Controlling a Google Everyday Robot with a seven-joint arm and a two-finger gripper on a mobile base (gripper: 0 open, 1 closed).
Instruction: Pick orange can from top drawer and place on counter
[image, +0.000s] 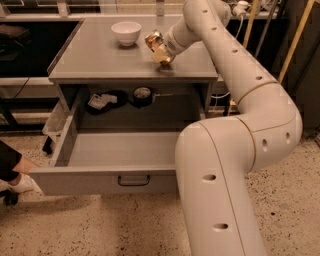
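View: camera view, the only one on hand
Gripper (160, 50): at the end of the white arm (250, 100), low over the right front part of the counter (95, 57)
Grip: opening around the orange can (152, 39), fingers loosening from its sides, nothing else held
Orange can: out of the drawer (85, 182) and in the gripper, tilted, near the bowl (126, 27) and to its right; impossible to tell whether its base touches the counter
Drawer: pulled fully out, handle (133, 180) facing the camera, no can inside
Done so far: can lifted clear of the drawer and carried over the counter, so by the look of it the picking half is finished
Left to do: stand the can upright on the bare counter, finish opening the fingers and draw the arm back; judged to be the last step, and a tilted can could tip on release
Count, task things: one orange can, one drawer, one counter
Count, other things: one bowl, one arm with one gripper, two dark objects (102, 100) inside the drawer at its back, too dim to name
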